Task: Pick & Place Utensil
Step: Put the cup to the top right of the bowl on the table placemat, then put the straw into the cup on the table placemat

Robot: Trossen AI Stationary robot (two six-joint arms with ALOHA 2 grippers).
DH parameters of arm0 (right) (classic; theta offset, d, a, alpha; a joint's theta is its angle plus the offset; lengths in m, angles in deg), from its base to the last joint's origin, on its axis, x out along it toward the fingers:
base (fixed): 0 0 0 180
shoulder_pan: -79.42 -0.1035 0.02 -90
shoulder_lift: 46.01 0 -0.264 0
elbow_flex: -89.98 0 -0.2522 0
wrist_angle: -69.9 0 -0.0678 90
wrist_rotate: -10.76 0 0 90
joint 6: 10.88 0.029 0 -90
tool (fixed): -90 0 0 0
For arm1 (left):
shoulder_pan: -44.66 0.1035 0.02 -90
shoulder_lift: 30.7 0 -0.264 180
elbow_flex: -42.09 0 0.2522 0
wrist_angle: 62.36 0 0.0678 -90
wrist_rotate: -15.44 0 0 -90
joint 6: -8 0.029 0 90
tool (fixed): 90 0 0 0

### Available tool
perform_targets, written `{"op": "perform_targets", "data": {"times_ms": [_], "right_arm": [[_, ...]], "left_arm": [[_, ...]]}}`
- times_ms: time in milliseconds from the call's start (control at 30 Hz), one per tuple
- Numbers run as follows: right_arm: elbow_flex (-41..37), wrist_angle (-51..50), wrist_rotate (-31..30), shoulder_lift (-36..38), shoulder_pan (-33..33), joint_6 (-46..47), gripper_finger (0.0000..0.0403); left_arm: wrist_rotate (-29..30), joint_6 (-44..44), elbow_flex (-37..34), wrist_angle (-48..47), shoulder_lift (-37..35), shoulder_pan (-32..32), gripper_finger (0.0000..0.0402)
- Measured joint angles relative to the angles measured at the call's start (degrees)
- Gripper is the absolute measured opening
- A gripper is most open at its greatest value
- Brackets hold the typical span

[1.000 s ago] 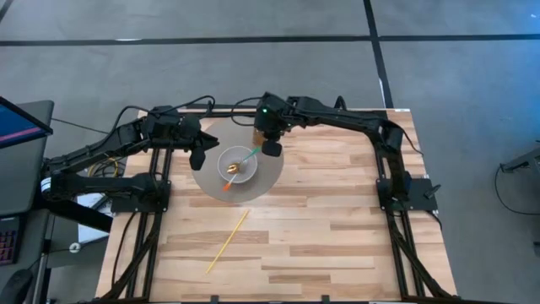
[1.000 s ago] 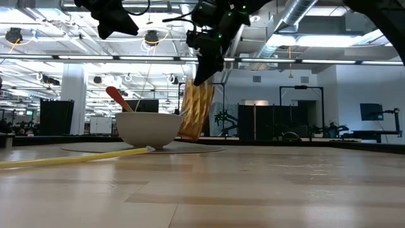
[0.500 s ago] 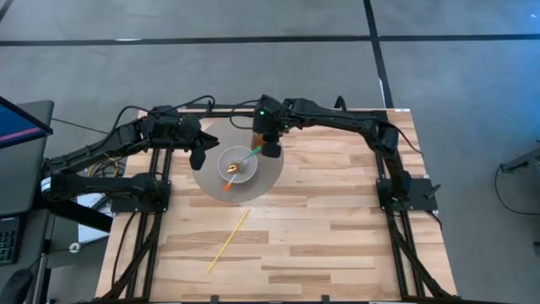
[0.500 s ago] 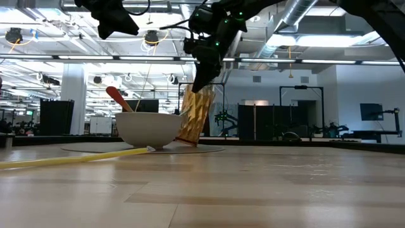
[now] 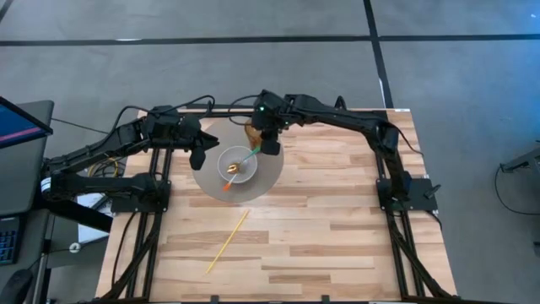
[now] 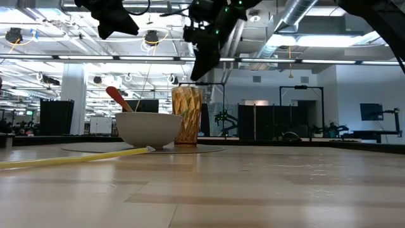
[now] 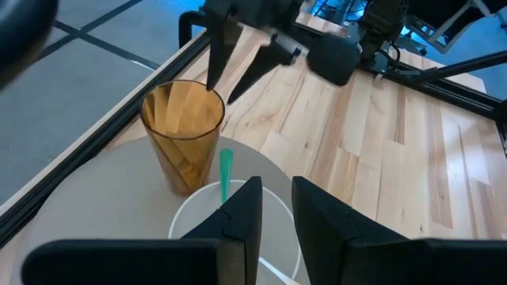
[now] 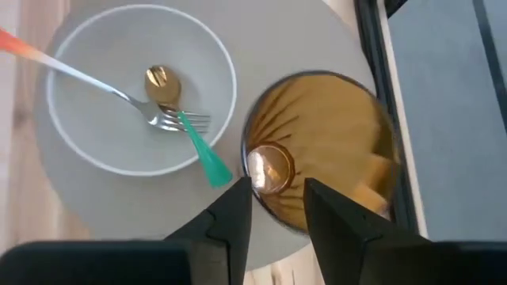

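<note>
The right gripper (image 5: 269, 145) hangs with its fingers spread, gripping nothing, directly above the rim of the ribbed amber plastic cup (image 6: 188, 115). Just beside it, toward the left arm, sits the white round bowl (image 8: 70, 146) holding a green-handled spoon (image 8: 190, 134) and an orange-handled utensil (image 5: 226, 185). Well off toward the table's front lies the long yellow stick (image 5: 228, 241), its axis diagonal. The left gripper (image 5: 199, 158) waits beside the bowl, fingers apart; I judge neither arm clearly nearer that stick.

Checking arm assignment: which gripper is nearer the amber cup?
Right. The right gripper hangs open just above the amber cup, fingers over its rim. The left gripper waits across the white bowl, at the left edge of the grey mat.
</note>
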Motion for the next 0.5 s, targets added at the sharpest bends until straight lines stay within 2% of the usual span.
{"op": "perform_targets", "data": {"times_ms": [300,500], "right_arm": [[18.5,-15.9,0.0,0.1,-2.5,2.1,0.0109],[14.1,-22.4,0.3,8.7,-5.1,1.0,0.0109]], "left_arm": [[0.0,-0.7,0.0,0.0,0.0,0.0,0.0072],[-4.2,-2.7,-1.2,1.4,0.0,-2.2,0.0072]]}}
